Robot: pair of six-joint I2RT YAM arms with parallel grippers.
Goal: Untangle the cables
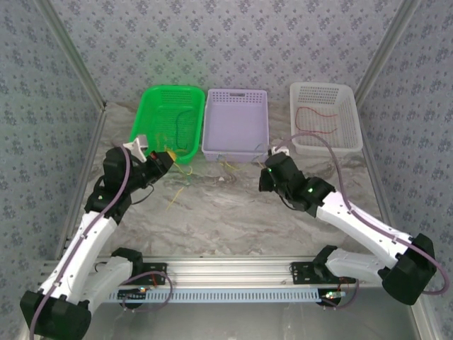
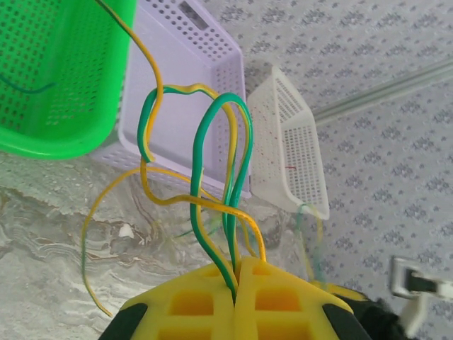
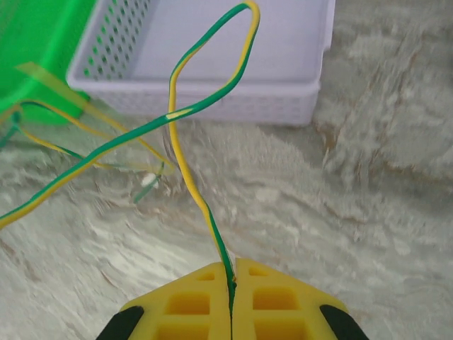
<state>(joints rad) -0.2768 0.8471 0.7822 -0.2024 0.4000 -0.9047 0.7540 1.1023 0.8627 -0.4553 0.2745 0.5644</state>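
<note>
Left end effector [image 2: 236,275] is clenched on the cables [image 2: 197,177]: several yellow-green strands run in btwn its shut yellow jaws, then loop up and away toward the purple basket [image 1: 236,91]. Right end effector [image 3: 232,276] is clenched too, w/ just one yellow-green strand pinched at the seam. That strand rises, bends over in a hairpin just near of the purple basket's near wall, then trails off left toward the green basket [image 1: 151,99]. From above, both sit over the surface [image 1: 233,212] just near of the baskets: left one by the green basket's near right corner, right one by the purple basket's near right corner. So the held wire's long axis lies approx left-right btwn them, along the baskets' near walls. The knot of loops sits at the left end, right by the left end effector and well apart from the right one. A loose yellow tail [image 1: 177,195] droops onto the surface near of it. Other wires lie clear of it: red wire [image 1: 317,117] in the white basket [image 1: 322,86] far right, dark wire [image 1: 182,117] in the green basket. Next move prob turns on that axis. Right arm drawing its single strand rightward, away from the left grip, should slide it out of the loops, whereas a pull near or far would likely drag the whole bundle. Risk: hairpin snags a loop and tightens.
</note>
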